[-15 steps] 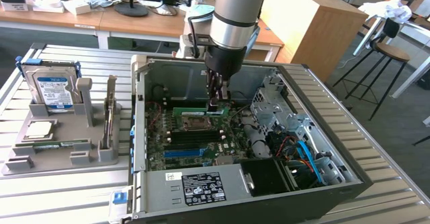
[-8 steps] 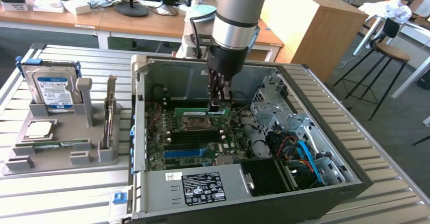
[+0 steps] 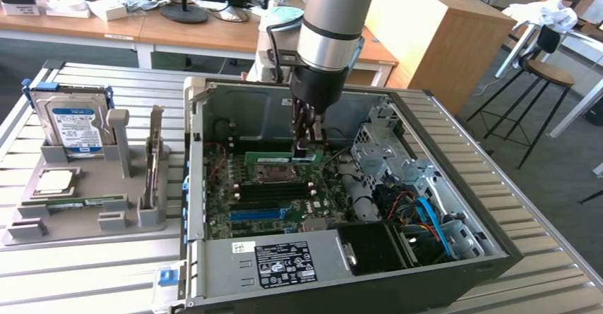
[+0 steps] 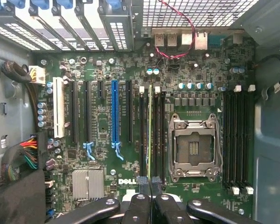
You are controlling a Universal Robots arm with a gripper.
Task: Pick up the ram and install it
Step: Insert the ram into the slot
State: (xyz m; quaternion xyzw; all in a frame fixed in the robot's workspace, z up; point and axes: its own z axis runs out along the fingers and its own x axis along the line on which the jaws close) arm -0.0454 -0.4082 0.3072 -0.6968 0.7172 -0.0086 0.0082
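Observation:
My gripper [image 3: 306, 150] reaches down into the open computer case [image 3: 198, 152], shut on the ram [image 3: 281, 157], a long green stick held level by one end above the motherboard. In the wrist view the ram [image 4: 150, 130] appears edge-on as a thin green strip. It runs out from my gripper [image 4: 150, 181] along the black memory slots [image 4: 157, 135] beside the CPU socket [image 4: 194, 147]. Whether the ram touches a slot I cannot tell.
A grey holder tray [image 3: 85, 215] at the exterior view's left carries a hard drive [image 3: 75, 127], a card standing on edge [image 3: 154, 159] and a flat green stick [image 3: 80, 202]. Inside the case are a blue slot [image 4: 114, 112], drive cages [image 3: 396, 152], cables [image 3: 424, 215] and the power supply [image 3: 282, 261].

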